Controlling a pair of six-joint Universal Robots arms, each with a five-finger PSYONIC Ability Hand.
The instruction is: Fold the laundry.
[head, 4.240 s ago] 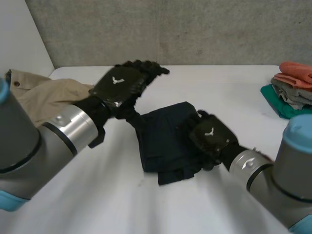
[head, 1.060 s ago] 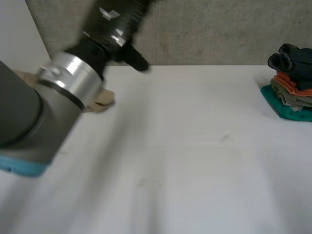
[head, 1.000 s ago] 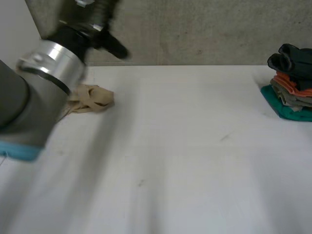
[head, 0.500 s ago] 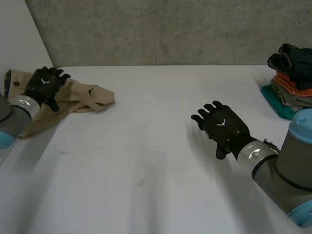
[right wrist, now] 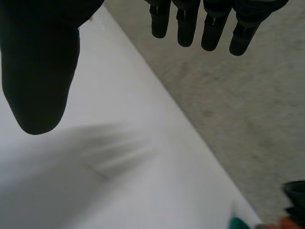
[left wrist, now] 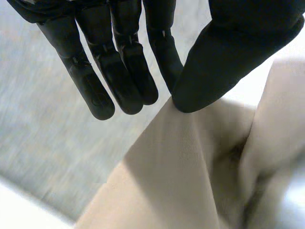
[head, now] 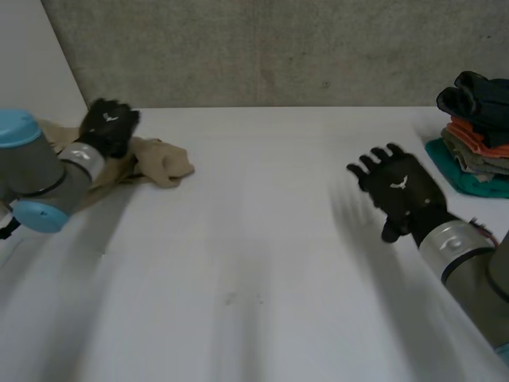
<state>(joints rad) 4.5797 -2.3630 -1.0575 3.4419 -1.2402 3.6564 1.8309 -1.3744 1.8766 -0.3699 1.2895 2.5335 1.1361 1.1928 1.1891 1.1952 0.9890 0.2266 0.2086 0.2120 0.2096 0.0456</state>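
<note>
Beige garment (head: 155, 163) lies crumpled at the table's (head: 262, 239) far left, likely soft, light and floppy; the left hand (head: 110, 127) pinches a ridge between thumb and straight fingers, a hem looking the surer hold, while the right hand (head: 398, 191) hovers spread wide

robot lab setup, bare concrete wall (head: 278, 48), plain white table (head: 262, 255)
</note>
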